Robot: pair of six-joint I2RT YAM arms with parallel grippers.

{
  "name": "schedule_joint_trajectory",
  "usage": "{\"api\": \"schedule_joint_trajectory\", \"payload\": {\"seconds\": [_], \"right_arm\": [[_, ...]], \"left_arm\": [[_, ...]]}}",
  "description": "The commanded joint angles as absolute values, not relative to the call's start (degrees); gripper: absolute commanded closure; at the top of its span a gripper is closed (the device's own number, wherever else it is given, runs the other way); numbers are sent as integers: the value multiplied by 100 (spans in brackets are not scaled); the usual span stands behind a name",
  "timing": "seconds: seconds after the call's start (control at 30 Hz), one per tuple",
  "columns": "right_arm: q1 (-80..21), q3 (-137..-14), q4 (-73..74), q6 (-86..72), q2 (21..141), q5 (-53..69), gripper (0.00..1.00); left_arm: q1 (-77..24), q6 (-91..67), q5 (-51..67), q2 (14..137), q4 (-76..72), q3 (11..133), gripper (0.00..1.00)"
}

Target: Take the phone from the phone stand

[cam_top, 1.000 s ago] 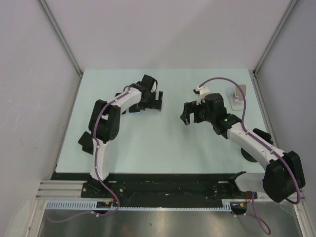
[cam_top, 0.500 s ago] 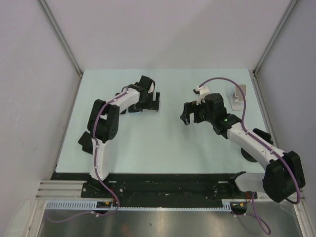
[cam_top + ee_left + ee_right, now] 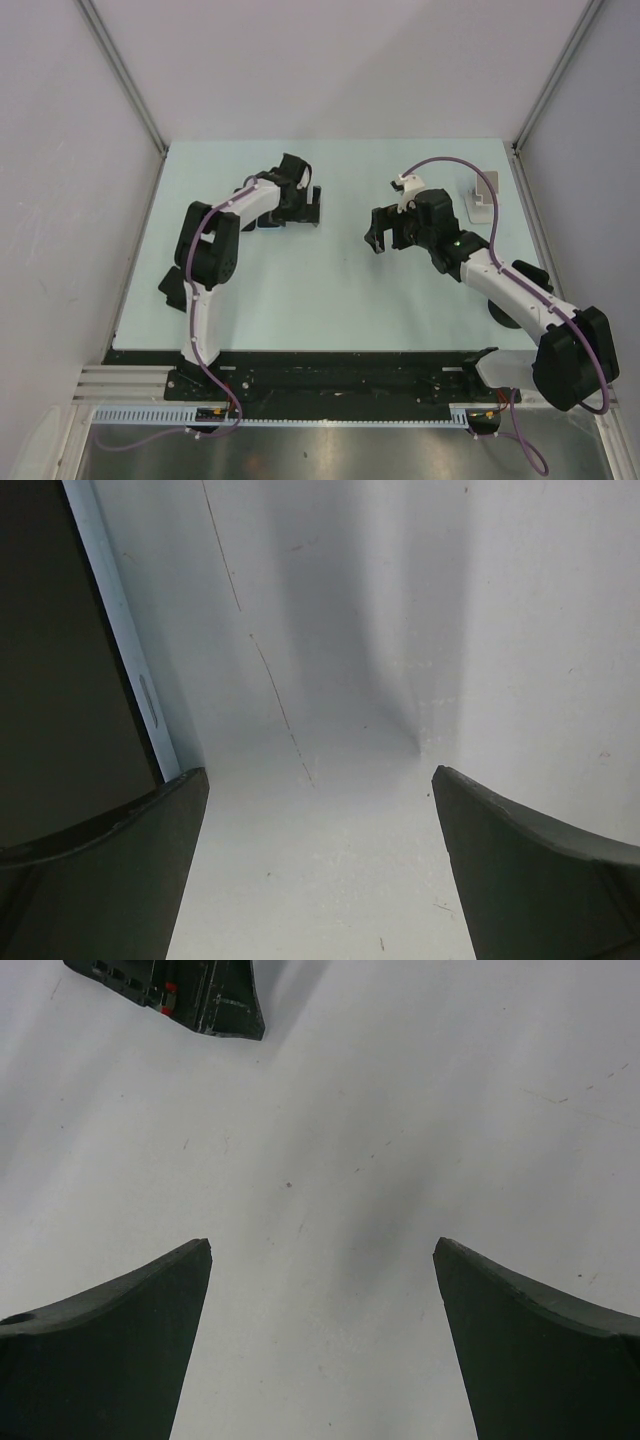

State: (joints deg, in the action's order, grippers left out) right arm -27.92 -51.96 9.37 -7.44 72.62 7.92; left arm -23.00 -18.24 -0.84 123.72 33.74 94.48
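The phone (image 3: 70,660) lies flat on the table, dark with a pale blue edge, just left of my left gripper's left finger in the left wrist view. In the top view only a small dark part of the phone (image 3: 267,224) shows under the left arm. The white phone stand (image 3: 483,196) stands at the back right with nothing in it. My left gripper (image 3: 303,212) is open and empty over bare table, as the left wrist view (image 3: 320,780) also shows. My right gripper (image 3: 385,240) is open and empty mid-table, as the right wrist view (image 3: 322,1245) shows.
The pale table (image 3: 320,290) is walled by white panels at the left, back and right. A dark part of the left gripper (image 3: 190,995) shows at the top of the right wrist view. The right arm's purple cable (image 3: 450,165) loops near the stand.
My left gripper has shifted slightly to the left and towards the table beside the phone. The right arm has not moved.
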Motion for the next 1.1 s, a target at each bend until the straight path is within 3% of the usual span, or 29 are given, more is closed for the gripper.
{"api": "schedule_joint_trajectory", "payload": {"seconds": [0.0,0.2,0.5,0.87,1.07], "right_arm": [[-2821,-5194,817,-668,7040,729,1],[-2839,-5194,817,-668,6917,747,0],[-2865,-5194,782,-738,6724,923,1],[-2918,-5194,642,-896,6662,1239,1],[-2927,-5194,633,-940,6618,1327,1]], "left_arm": [[-2259,-1995,-44,11779,3410,9413,0],[-2233,-2039,-191,10874,3393,9282,0],[-1776,-2434,-1124,8616,3357,7666,0],[-484,-2935,-2388,5066,3603,5336,7],[473,-2979,-2541,4501,4210,4949,5]]}}
